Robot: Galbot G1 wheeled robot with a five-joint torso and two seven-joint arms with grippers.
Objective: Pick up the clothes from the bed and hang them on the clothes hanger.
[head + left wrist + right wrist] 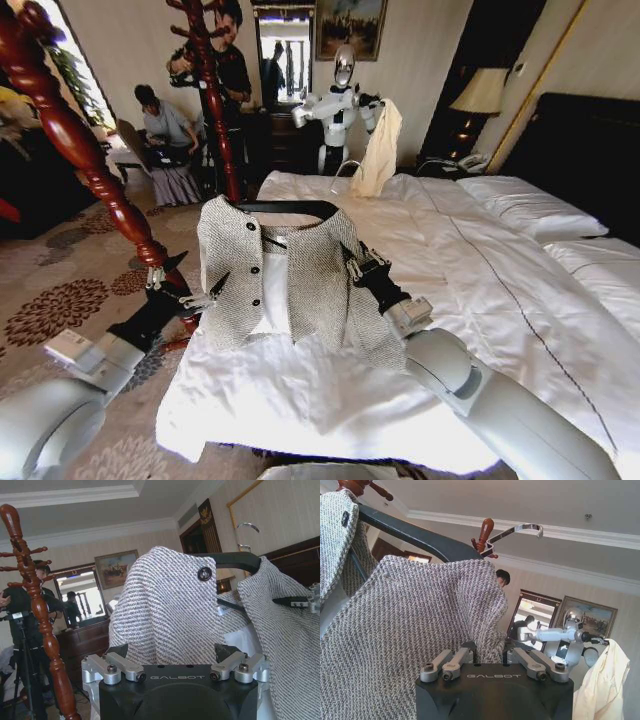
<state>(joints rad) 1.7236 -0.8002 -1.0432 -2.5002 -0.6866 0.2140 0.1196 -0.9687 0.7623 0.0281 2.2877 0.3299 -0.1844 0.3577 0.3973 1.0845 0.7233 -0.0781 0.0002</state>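
Right fingers shut on jacket (315, 275)

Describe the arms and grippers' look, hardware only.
Both arms have rounded light-grey shells, seen from the head camera. The left gripper and right gripper share a black housing marked GALBOT, silver bolted linkage bars and dark jaws.

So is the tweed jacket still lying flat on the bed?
No, the jacket hangs on the black hanger, held up above the bed by the right gripper.
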